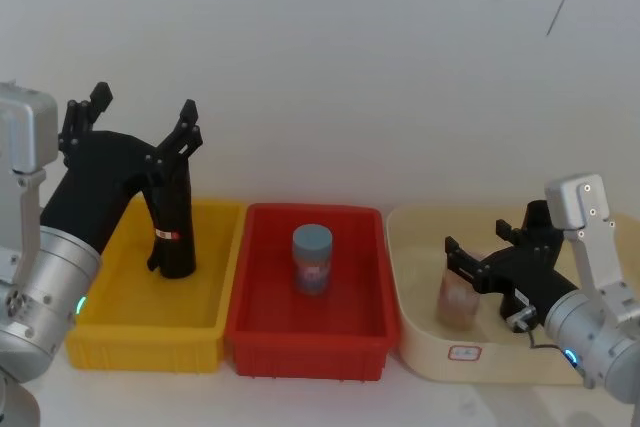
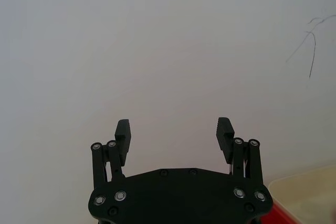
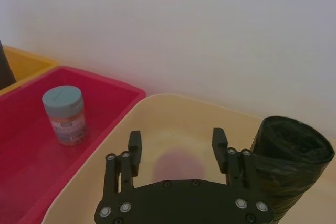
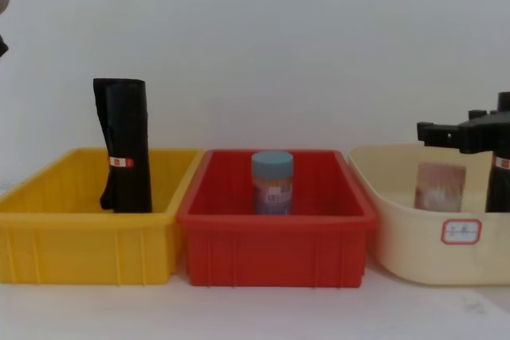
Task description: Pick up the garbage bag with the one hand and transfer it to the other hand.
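One garbage bag (image 1: pixel 172 222), a tall black roll with a small white-and-red band, stands upright in the yellow bin (image 1: pixel 105 322) and rises above its rim (image 4: pixel 123 145). My left gripper (image 1: pixel 143 105) hangs open above that roll, facing the wall (image 2: pixel 174 132), with nothing between its fingers. A second black roll (image 3: pixel 291 161) stands in the cream bin (image 4: pixel 398 228), at the chest view's right edge (image 4: pixel 500 177). My right gripper (image 1: pixel 475 247) is above that bin, open (image 3: pixel 177 142), with the roll just outside one finger.
A red bin (image 1: pixel 255 322) sits between the yellow and cream bins and holds a blue-lidded jar (image 1: pixel 312 259). A pinkish cup (image 4: pixel 441 185) stands in the cream bin ahead of the right gripper. A white wall rises close behind all three bins.
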